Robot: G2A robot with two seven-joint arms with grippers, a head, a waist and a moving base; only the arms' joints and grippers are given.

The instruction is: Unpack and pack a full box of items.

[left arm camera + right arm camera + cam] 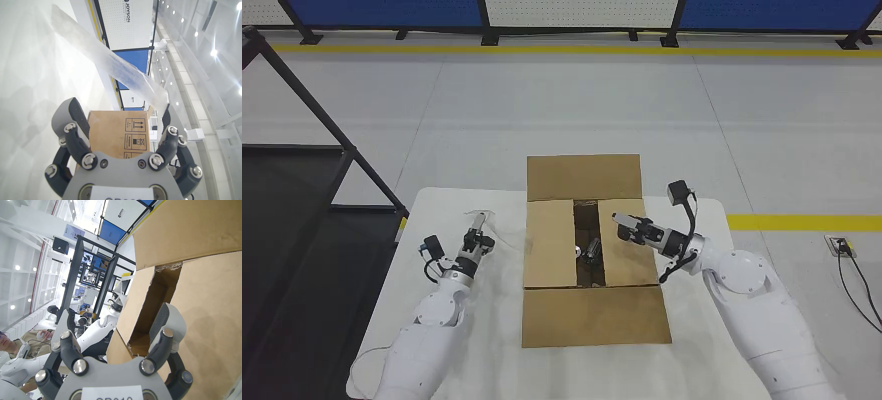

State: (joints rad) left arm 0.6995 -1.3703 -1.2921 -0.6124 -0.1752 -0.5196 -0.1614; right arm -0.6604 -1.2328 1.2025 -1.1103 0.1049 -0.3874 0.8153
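Note:
A cardboard box (582, 300) stands mid-table with its far and near flaps folded out flat. Between its two side flaps a gap shows dark items (589, 247) inside. My left gripper (477, 232) (121, 108) is left of the box, level with its side wall (117, 132), and stands open. A long strip of clear tape (113, 58) clings to one fingertip (166, 115) and trails away from it. My right gripper (620, 220) (115, 311) is open just over the right side flap (208, 313), near the gap.
The white table (492, 330) has free room on both sides of the box. A black metal frame (302, 200) stands off the table's left edge. Beyond the far edge lies bare floor with a yellow line (802, 222).

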